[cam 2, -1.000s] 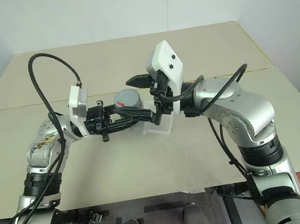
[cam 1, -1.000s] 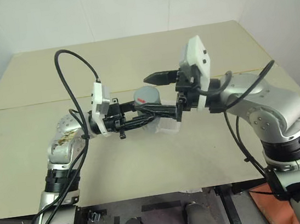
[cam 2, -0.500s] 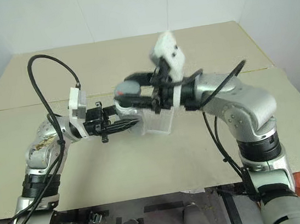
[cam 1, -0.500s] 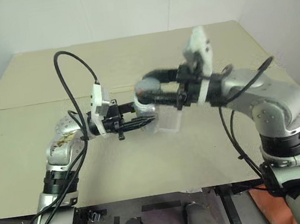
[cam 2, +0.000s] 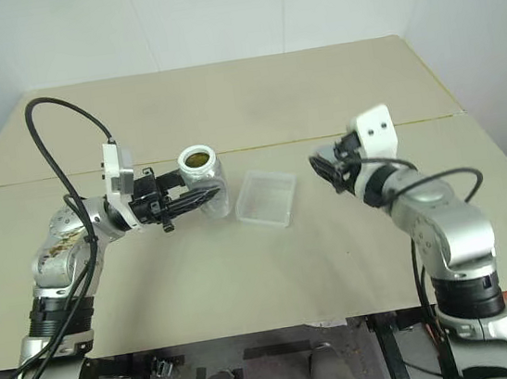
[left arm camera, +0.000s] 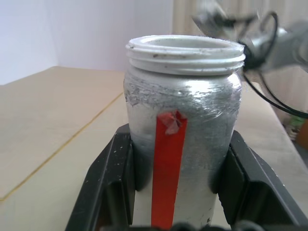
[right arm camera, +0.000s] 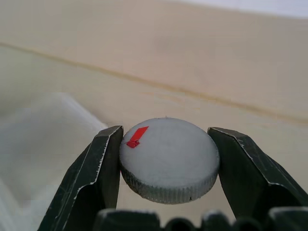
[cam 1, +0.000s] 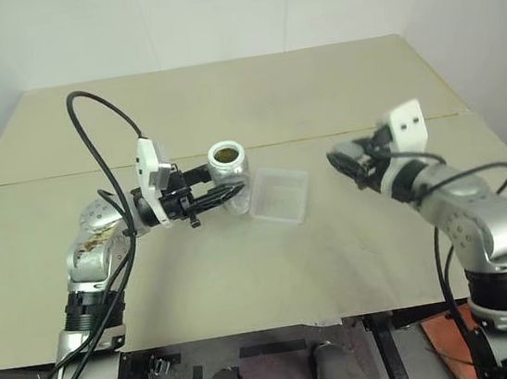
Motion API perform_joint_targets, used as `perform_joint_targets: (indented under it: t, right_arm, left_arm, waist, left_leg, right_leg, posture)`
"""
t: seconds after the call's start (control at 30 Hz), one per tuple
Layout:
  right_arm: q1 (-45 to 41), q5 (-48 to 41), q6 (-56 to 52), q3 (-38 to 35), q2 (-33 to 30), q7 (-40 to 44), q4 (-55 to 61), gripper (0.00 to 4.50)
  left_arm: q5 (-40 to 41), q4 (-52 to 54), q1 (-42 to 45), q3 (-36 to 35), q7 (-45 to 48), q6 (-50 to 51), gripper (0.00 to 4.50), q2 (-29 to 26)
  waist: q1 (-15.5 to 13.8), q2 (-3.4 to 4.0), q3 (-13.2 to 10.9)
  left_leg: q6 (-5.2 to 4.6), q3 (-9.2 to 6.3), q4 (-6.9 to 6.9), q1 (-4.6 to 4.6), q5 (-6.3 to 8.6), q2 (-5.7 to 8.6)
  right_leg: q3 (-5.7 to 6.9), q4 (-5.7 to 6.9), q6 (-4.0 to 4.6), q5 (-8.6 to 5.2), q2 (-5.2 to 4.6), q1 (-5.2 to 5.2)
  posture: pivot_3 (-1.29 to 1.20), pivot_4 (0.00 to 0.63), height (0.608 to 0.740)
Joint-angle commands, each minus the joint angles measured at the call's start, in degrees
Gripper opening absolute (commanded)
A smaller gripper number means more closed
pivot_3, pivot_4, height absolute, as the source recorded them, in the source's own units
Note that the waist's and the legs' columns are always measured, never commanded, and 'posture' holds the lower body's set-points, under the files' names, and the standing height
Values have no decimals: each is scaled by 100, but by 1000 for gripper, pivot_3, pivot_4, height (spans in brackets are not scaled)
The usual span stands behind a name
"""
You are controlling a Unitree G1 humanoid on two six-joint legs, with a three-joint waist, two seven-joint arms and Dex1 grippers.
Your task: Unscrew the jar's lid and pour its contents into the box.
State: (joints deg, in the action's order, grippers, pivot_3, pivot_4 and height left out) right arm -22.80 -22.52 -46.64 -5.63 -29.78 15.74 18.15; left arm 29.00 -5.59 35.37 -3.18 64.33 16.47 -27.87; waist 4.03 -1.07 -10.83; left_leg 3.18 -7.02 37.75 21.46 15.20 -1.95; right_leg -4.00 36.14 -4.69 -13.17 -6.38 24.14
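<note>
My left claw (cam 1: 221,194) is clamped round the silvery cylinder jar with the red stripe (left arm camera: 180,144) — upright, mouth open, looks light and slick, so I'd keep gripping mid-body. Just past its tips sits the shallow clear plastic box (cam 1: 280,195). Right claw (right arm camera: 168,166) pinches the round grey ribbed lid (right arm camera: 169,159) by its rim — well off to the box's far side.
</note>
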Motion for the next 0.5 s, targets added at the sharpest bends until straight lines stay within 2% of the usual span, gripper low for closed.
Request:
perform_joint_targets:
  t: [0.03, 0.07, 0.13, 0.27, 0.4, 0.5]
  right_arm:
    - [276, 273, 264, 76, 76, -48, -35, 2750]
    - [338, 334, 272, 100, 99, -52, -103, 2750]
    - [428, 411, 197, 154, 85, -4, -193, 3484]
    - [552, 350, 99, 124, -135, 337, 59, 4481]
    - [350, -169, -367, -281, -420, 708, 611, 4481]
    - [93, -1003, -1195, -487, -875, 1299, 1070, 4481]
  left_arm:
    - [-91, 50, 135, -117, -259, -178, 1878, 26]
    - [-107, 53, 141, -115, -317, -189, 1878, 42]
    - [-123, 87, 134, -107, -416, -207, 1878, 80]
    - [-241, 91, 196, -105, -777, -306, 1878, 202]
    - [-718, -74, 391, -8, -1347, -688, 1878, 377]
    - [-1881, -717, 727, 358, -2238, -1765, 1878, 591]
  waist:
    - [2, 0, 0]
    - [1, 0, 0]
    - [-4, 0, 0]
    - [-16, 0, 0]
    - [-25, 0, 0]
    - [-71, -1, 0]
  left_leg:
    - [0, 0, 0, -1, 0, 0]
    - [0, 0, 0, -1, 0, 1]
    - [0, 0, 0, -1, 0, 1]
    - [0, 0, 0, 0, 0, 1]
    - [0, -1, 1, 0, 0, 1]
    - [0, -1, 2, -2, 0, 2]
  right_leg:
    - [0, 0, 0, 0, 0, -1]
    - [-1, 0, 0, 0, 0, -1]
    - [-1, 0, 0, 0, -1, -2]
    - [0, -3, 0, 0, 0, -2]
    - [0, -2, 0, 0, 0, -3]
    - [1, -6, -1, 1, -1, -9]
  posture:
    - [0, 150, 740]
    - [0, 150, 740]
    - [0, 150, 740]
    - [0, 150, 740]
    - [0, 150, 740]
    - [0, 150, 740]
